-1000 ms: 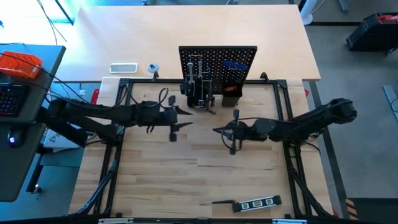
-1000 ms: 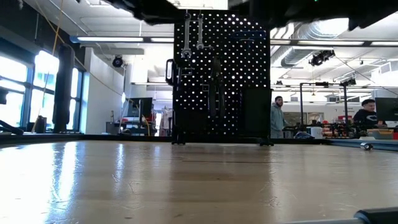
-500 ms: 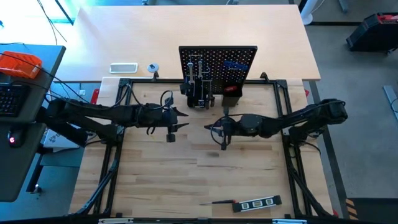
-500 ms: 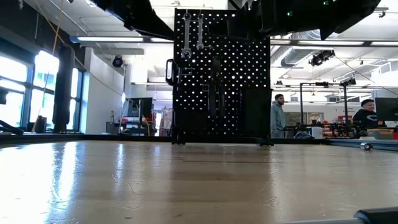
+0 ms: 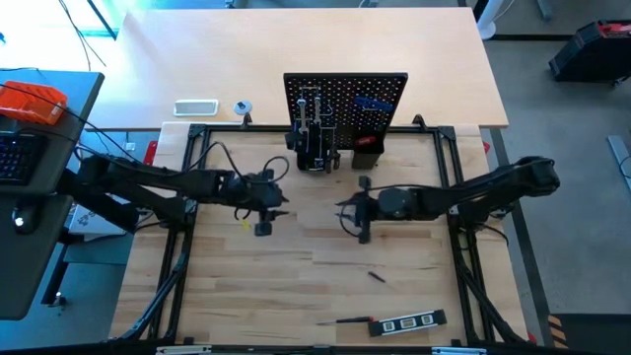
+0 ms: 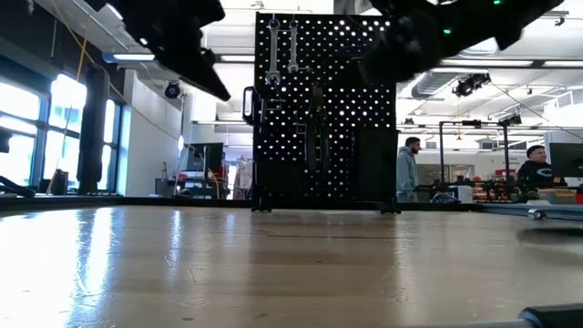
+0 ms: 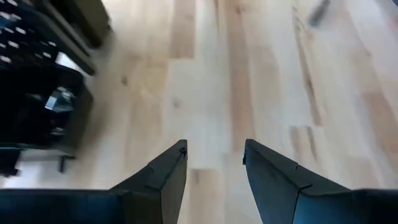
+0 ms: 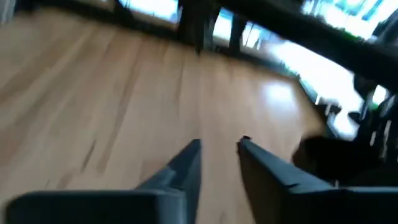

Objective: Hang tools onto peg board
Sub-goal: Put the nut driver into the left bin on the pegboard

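Status: found left tool point(image 7: 214, 149) released, fingers apart with bare desk point(image 5: 296, 251) showing between them. Same for right tool point(image 8: 219, 146): fingers apart, nothing gripped. Placed the left one centre-left in the high view and the right one just right of centre, both off the desk surface and short of the peg board point(image 5: 345, 99).

Located peg board upright at top centre of the high view, face towards the arms. Judged that as the reason for working from the lower side, with reach forward to hang.

Saw two wrenches point(image 6: 282, 50) already hung at the board's upper left in the low view, long axes vertical, heads up. Judged gravity on the pegs was keeping them plumb. Spotted blue-handled hex key point(image 5: 373, 101) on the board's right half, lying roughly left-right in the frame.

Left to hang: level point(image 5: 406, 322) flat on the desk at bottom centre-right of the high view, long axis left-right, nearly parallel to the bottom edge. Found screwdriver point(image 5: 353, 320) just left of it on the same axis; could not tell which end was the tip. Noted small dark piece point(image 5: 377, 277) alone on the desk below the right tool, slim, long axis diagonal. Could not tell which item.

Judged next pickup needs one arm swung down-frame, fingers set across the item's long axis.
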`<action>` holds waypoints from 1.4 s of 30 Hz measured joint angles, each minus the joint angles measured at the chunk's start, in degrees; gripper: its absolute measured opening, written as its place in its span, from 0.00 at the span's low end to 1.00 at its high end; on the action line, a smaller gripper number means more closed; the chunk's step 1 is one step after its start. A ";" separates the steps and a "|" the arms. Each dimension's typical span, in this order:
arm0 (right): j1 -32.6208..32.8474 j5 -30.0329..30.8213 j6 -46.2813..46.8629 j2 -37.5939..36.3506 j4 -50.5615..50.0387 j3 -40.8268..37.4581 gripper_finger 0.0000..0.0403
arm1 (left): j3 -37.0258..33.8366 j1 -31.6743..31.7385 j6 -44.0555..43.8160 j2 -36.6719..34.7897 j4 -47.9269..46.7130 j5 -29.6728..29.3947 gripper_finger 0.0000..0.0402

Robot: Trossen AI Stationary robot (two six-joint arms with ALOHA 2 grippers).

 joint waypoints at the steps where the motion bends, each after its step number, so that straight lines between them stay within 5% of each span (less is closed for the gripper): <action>1: 0.72 -0.18 2.06 -1.26 -3.51 0.00 0.33 | 0.00 -0.75 -0.67 0.08 -0.57 0.17 0.38; 6: 7.51 -10.77 20.18 -8.32 -24.32 0.02 0.51 | -0.02 -4.50 -1.61 0.82 0.04 1.05 0.38; 13: 24.04 5.12 47.94 -6.22 -41.54 -0.02 0.52 | -0.02 -7.38 3.16 8.20 12.32 3.16 0.38; 23: 37.92 6.70 77.85 4.48 -42.02 0.08 0.48 | -0.02 -7.87 0.89 22.24 23.01 9.38 0.38; 35: 39.70 7.46 87.20 14.46 -53.05 7.68 0.45 | -0.02 -8.68 -0.18 25.70 34.18 12.18 0.38; 42: 40.96 13.41 88.13 15.36 -65.33 15.25 0.45 | -0.02 -9.36 -0.15 25.70 34.27 12.31 0.38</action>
